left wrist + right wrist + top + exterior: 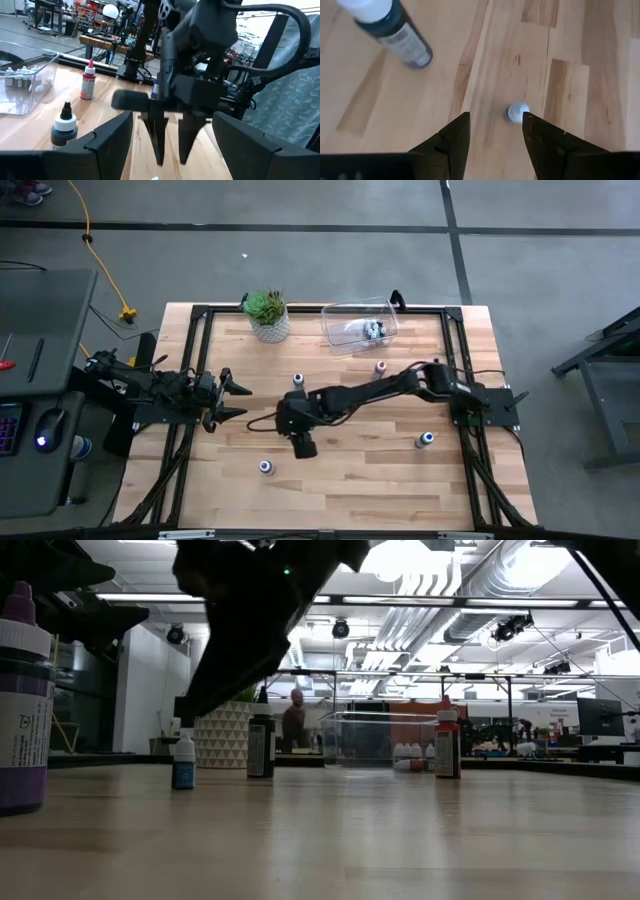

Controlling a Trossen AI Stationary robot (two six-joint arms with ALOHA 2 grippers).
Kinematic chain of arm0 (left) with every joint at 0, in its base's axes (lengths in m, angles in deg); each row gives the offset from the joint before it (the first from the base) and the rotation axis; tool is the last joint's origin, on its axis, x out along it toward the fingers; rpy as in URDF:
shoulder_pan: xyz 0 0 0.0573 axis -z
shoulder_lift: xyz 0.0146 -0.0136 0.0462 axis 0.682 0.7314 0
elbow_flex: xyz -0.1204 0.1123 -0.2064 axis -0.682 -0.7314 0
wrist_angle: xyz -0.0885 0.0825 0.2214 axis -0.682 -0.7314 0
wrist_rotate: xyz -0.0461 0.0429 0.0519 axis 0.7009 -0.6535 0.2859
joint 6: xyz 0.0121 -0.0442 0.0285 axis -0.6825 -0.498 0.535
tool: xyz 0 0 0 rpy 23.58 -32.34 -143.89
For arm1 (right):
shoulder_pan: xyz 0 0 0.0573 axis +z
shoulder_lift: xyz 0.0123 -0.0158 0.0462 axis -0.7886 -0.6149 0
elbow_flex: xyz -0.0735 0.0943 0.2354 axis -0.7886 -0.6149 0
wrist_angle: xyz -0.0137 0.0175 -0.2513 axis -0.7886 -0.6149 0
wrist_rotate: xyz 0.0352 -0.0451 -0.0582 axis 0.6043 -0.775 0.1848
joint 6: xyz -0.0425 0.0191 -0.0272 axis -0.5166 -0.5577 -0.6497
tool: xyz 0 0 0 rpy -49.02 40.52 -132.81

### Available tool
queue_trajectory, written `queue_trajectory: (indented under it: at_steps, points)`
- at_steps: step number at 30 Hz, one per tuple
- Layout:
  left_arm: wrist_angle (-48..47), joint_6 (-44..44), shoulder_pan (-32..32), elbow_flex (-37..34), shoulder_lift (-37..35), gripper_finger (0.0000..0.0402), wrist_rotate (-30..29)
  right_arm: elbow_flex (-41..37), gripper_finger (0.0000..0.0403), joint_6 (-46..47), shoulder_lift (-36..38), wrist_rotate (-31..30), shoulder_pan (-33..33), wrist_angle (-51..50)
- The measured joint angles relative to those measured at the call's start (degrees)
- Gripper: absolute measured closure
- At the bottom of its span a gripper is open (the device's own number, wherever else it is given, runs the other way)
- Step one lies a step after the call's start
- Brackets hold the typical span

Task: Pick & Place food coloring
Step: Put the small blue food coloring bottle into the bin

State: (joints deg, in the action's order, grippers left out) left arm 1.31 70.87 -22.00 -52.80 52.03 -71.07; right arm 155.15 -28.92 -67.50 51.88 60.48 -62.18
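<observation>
A tiny blue-labelled, white-capped food coloring bottle (183,762) stands upright on the table. My right gripper (495,120) hangs open just above it, fingers pointing down; its cap (518,112) shows between the fingertips, nearer one finger. In the high view the right gripper (289,416) hides this bottle. More bottles stand on their bases around it: black-capped (298,380), red (380,367), blue (425,440) and purple (265,468). Several pale tiny bottles (372,330) lie in the clear bin. My left gripper (238,400) waits open at the table's left, facing the right gripper (171,150).
The clear bin (345,338) sits at the far edge, the potted plant (268,315) to its left. A black frame rail (190,360) runs around the table. Bare wood lies between the bottles toward the near edge. A person (295,725) stands far back in the room.
</observation>
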Motion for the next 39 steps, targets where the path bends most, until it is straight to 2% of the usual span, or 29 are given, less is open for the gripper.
queue_trajectory:
  at_steps: [4, 11, 23, 34, 39]
  points:
    - [0.0, 0.0, 0.0, 0.0, 0.0, 0.013, 0.0, -0.4, 0.0233, 0.7, -1.6, -1.6, 0.0, 3.4]
    - [0.0, 0.0, 0.0, 0.0, 0.0, 0.013, 0.0, -0.6, 0.0233, 0.7, -2.3, -6.5, -0.3, 3.5]
    - [0.0, 0.0, 0.0, 0.0, 0.0, 0.013, 0.0, -0.5, 0.0233, 5.0, -4.2, -4.0, -0.9, 4.6]
    - [0.0, 0.0, 0.0, 0.0, 0.0, 0.013, 0.0, -0.5, 0.0234, 5.0, -4.3, -5.1, -0.9, 5.0]
    - [0.0, 0.0, 0.0, 0.0, 0.0, 0.013, 0.0, -0.5, 0.0249, 5.0, -4.3, -4.4, -0.9, 5.2]
